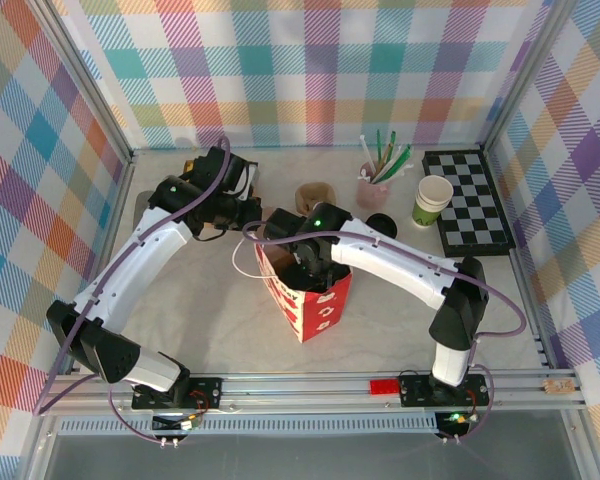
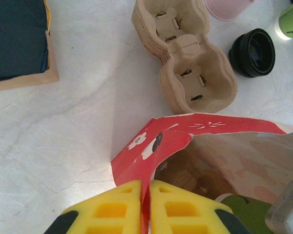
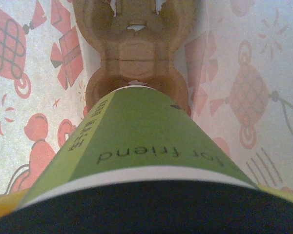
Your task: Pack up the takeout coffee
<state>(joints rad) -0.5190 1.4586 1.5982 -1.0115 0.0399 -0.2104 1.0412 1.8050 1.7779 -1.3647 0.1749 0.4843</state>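
Observation:
A red patterned paper bag point(image 1: 315, 300) stands open in the middle of the table. My left gripper point(image 2: 150, 189) is shut on the back left corner of the bag's rim point(image 2: 161, 146), which is pinched between the yellow pads. My right gripper point(image 1: 303, 263) reaches down into the bag, shut on the takeout coffee point(image 3: 136, 141), a green-banded cup with a black lid. The cup hangs upright just above a brown cardboard cup carrier point(image 3: 134, 53) lying on the bag's bottom. A sliver of the green cup point(image 2: 244, 212) shows inside the bag in the left wrist view.
Behind the bag lie a spare cardboard carrier point(image 2: 185, 58) and a black camera lens. A pink cup of straws point(image 1: 372, 185), a lidless green cup point(image 1: 432, 201) and a chessboard point(image 1: 470, 200) stand at the back right. A dark blue box point(image 2: 14, 39) sits at the back left.

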